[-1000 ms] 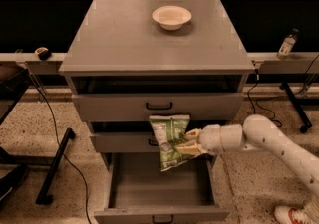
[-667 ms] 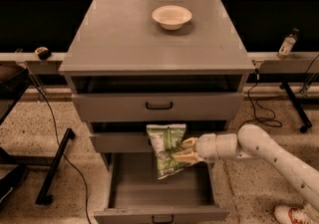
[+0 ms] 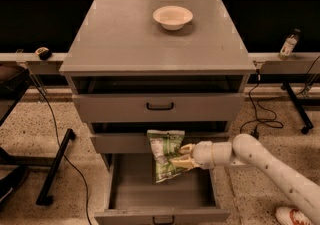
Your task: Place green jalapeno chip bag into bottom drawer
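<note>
Since a second ago the chip bag (image 3: 165,155) and the gripper (image 3: 183,157) have sunk lower and drifted slightly toward 9 o'clock, so the bag now hangs further down over the open bottom drawer (image 3: 160,215); the white arm (image 3: 265,164) reaches in from 4 o'clock, and the gripper sits at the bag's 3 o'clock edge, its two pale fingers (image 3: 185,148) clenched on the green-and-white foil; the bag stands roughly upright, tilted a little, its top overlapping the front of the middle drawer (image 3: 120,142) and its lower end over the rear of the bottom drawer's grey tray; whether it touches the tray floor cannot be told. The bottom drawer is pulled well out toward 6 o'clock, with a small dark handle on its front; the top drawer (image 3: 115,107) is slightly out too. On the grey cabinet (image 3: 125,39), at 12 o'clock from the bag, a pale bowl (image 3: 172,17) stands upright; a small bottle (image 3: 288,44) stands on a ledge at 3 o'clock from the bowl; a shoe (image 3: 294,216) shows on the floor at 5 o'clock.
</note>
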{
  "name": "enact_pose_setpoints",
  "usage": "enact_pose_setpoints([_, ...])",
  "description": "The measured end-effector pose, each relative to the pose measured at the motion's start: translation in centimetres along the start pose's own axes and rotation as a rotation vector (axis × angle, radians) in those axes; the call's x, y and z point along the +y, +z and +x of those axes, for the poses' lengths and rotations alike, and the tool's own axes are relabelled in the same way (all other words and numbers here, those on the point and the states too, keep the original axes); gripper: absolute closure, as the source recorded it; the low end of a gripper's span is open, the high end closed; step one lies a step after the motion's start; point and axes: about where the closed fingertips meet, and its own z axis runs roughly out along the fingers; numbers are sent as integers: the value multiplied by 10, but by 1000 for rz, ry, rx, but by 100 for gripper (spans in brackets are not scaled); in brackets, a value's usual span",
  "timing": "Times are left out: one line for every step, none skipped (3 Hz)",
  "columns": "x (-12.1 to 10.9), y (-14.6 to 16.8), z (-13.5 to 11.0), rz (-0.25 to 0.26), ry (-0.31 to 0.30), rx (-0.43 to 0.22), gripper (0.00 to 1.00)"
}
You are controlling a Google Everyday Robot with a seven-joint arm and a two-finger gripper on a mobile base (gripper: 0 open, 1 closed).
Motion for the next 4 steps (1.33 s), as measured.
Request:
enact_pose_setpoints([-5,46,75,52,9,-39,100])
enact_pose_setpoints([-1,81,133,62,-2,7,100])
enact_pose_setpoints([0,84,138,60,-1,13,100])
enact_pose_setpoints([6,96,132,9,-31,-16,100])
